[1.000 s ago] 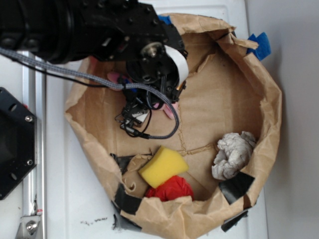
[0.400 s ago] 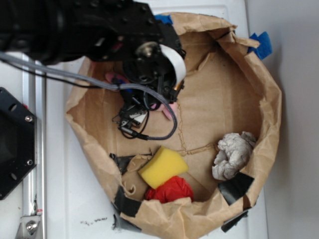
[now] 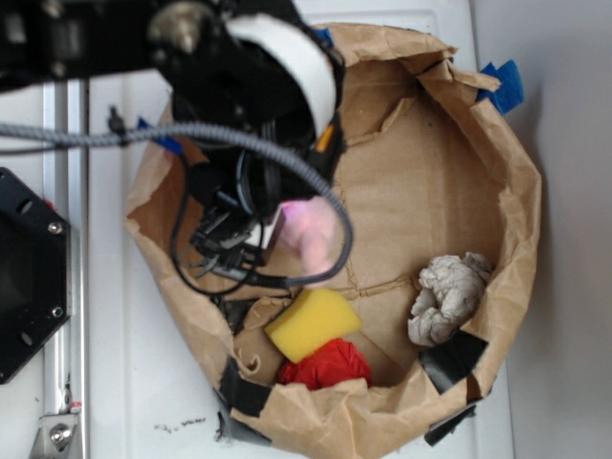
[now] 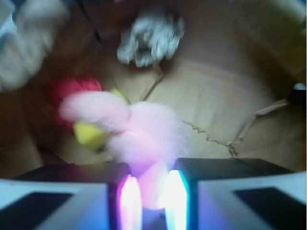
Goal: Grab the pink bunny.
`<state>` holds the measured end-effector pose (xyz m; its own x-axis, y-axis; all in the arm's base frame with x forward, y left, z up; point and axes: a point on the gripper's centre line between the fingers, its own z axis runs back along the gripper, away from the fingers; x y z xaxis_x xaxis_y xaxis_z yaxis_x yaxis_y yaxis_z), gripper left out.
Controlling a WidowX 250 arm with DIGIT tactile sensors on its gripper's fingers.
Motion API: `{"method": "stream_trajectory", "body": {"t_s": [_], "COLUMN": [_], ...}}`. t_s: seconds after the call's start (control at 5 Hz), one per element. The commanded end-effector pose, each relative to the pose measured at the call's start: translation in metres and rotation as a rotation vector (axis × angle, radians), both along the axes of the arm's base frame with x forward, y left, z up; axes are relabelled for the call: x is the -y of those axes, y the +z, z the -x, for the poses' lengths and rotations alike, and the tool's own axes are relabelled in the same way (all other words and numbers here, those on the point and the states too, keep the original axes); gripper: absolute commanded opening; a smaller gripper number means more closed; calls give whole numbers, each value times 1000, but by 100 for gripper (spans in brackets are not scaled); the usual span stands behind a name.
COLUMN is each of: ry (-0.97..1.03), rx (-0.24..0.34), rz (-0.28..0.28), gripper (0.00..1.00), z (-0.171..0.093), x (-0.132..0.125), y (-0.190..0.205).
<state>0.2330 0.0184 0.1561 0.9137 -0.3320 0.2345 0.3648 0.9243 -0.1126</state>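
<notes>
Pink plush fills the wrist view: the pink bunny [image 4: 144, 139] sits pinched between the two fingers [image 4: 72, 196] of the gripper [image 4: 152, 191], which is clenched on its lower body w/ the pale fur bulging out above the jaws. One long lobe of the toy, prob. an ear, juts to the left; blur hides the face.

In the exterior view the bunny [image 3: 311, 234] shows as a soft pink patch under the black arm [image 3: 239, 76], just beside the wrist's cable loop [image 3: 287, 182], inside the crumpled brown paper bag [image 3: 516, 191] that forms an open nest on the white tabletop [image 3: 124, 382]. Whether the toy touches the bag floor can't be told.

Near the bag's front wall lie the yellow sponge [image 3: 311, 322] and, touching it on the lower side, the red cloth ball [image 3: 330, 363]. The grey-white paper wad [image 3: 447, 296] rests well apart to the right, against the bag's inner wall. Black tape [image 3: 454, 359] patches the rim at several spots; blue tape [image 3: 499, 84] sticks out at the top right edge.
</notes>
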Motion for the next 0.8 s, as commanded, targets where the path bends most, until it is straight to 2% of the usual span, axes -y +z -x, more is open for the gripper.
{"method": "stream_trajectory", "body": {"t_s": [0.0,0.6], "ry": [82,164], "rx": [31,28], "rz": [-36,-55], "gripper": [0,0], "z": [-13,-11], "x": [8,8], "y": [38,47]}}
